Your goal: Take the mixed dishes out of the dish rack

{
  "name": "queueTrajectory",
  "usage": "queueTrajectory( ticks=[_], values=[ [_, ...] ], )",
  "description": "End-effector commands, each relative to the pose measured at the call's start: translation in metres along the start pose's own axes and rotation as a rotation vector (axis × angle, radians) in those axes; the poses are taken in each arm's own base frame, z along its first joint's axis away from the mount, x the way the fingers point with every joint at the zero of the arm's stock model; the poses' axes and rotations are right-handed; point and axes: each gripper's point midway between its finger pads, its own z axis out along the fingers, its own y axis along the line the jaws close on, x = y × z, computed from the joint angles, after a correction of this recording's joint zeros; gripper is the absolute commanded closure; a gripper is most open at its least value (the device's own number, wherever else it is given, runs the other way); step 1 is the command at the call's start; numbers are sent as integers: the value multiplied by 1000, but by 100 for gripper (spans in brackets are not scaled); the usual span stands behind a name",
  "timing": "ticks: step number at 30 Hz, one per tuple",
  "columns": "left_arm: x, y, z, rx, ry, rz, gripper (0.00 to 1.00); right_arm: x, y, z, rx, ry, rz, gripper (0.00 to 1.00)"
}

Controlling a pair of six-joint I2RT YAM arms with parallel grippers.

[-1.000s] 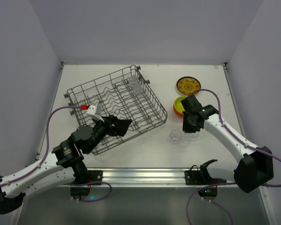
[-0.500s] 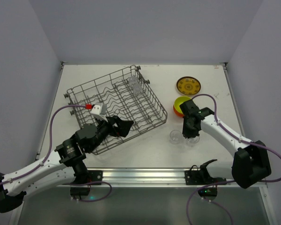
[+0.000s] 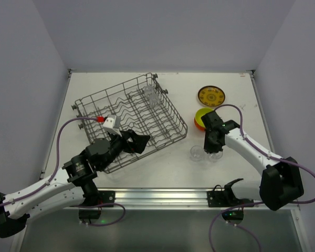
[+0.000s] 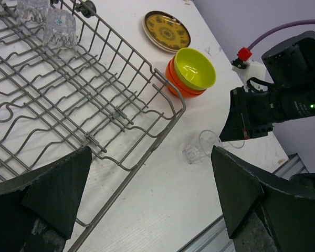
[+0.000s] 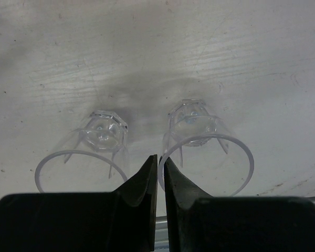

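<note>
Two clear cups beside grey rack

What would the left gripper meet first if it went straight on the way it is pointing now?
Most likely the dish rack: the left gripper, fingers open, points nearly level at its side wall. Depth is hard to judge.

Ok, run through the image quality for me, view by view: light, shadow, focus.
Top external: even soft light, sharp throughout, only faint shadow under the dish rack. Left wrist: the rack is crisp, while the left gripper in the foreground is dark and slightly soft. Right wrist: a smudgy grey shadow on the table beyond the glass cups, the right gripper nearly black, no harsh glare.
</note>
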Motion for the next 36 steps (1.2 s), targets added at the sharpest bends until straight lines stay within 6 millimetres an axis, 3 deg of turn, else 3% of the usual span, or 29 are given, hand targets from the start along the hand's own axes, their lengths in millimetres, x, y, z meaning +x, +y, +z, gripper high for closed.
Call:
queueTrajectory(
  ticks=[1,14,21,27,31,34,35,36],
  values=[
    [-13,-6,-1,19,-37,16,0,-17,7,-5,-16,-46,5,89],
    [-8,-7,4,19,-25,16,0,-29,10,-21,-57,-118,18,87],
    [-6,-7,6,16,-22,16,0,-26,4,-32,-58,-130,24,66],
    [-11,-6,11,-10,-30,32,0,-35,2,-62,-104,-210,41,64],
    [-19,-2,24,-82,-32,79,0,-49,-13,-105,-120,-361,86,60],
    [-29,17,41,-219,-36,130,0,-60,-27,-142,-186,-570,154,36],
    [-20,28,52,-267,11,162,0,-60,-24,-152,-243,-617,158,21],
    [-32,27,58,-272,6,175,0,-56,-25,-174,-338,-705,165,12]
  ],
)
